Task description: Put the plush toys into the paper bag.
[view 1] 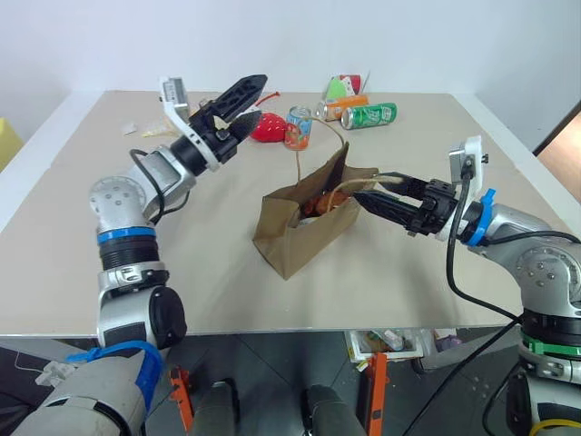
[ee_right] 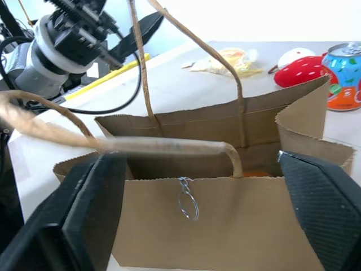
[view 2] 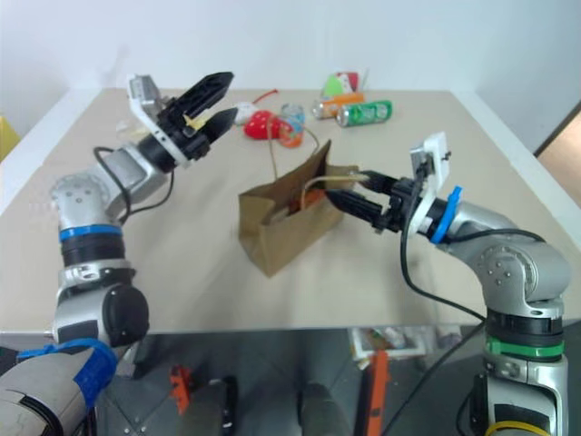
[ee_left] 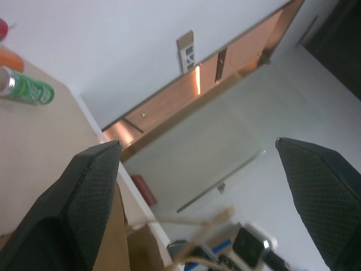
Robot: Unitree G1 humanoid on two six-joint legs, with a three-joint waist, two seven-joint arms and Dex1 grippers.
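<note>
We think the putting-in step is about done; both claws are let go and hold nothing. Our left claw (view 1: 238, 107) is up in the air over the far left part of the tabletop (view 1: 91, 263), well apart from the paper bag (view 1: 304, 227), with its two black fingers spread wide; our right claw (view 1: 366, 194) sits level at the bag's right edge, at the mouth, with its fingers spread too, one on each side of the bag's near wall in the right wrist view; we cannot tell if they touch the paper.

The bag stands in the middle of the tabletop; it is plain brown and a bit crumpled, its mouth is open and tipped toward the right claw, and its thin loop handles (ee_right: 169, 145) flop about, one up and one sticking out over the right claw's fingers. Inside we can see something orange and brown (view 1: 320, 205); we think that is a plush toy, but it is too hidden to tell which one, or if both are in there.

Next, we think the right claw should pull back slowly from the bag so the handle does not catch and tip it over.
</note>
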